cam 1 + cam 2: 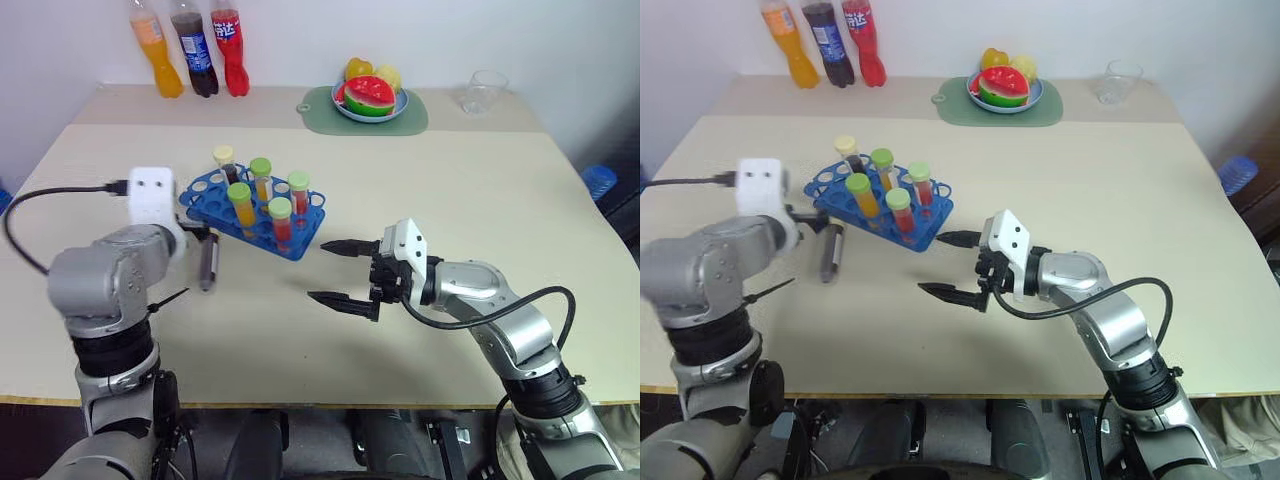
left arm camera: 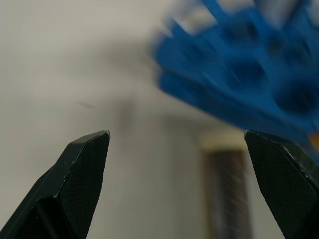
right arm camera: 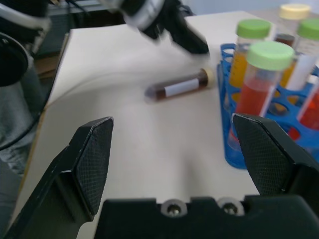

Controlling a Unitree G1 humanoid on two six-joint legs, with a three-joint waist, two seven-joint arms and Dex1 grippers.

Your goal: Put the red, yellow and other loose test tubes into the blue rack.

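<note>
Tube: dark brown tube (image 1: 208,262) is seen flat on the table (image 1: 450,200), beside the blue rack (image 1: 205,212), cap toward it.
Axis: lengthwise, pointing at the rack.
Nearer arm: left gripper (image 2: 179,144), fingers spread, just above the tube.
Right gripper (image 1: 340,272): spread, empty, well apart.

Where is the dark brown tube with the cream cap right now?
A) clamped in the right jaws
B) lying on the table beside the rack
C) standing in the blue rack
B: the dark brown tube lies flat on the table, beside the blue rack.
</note>
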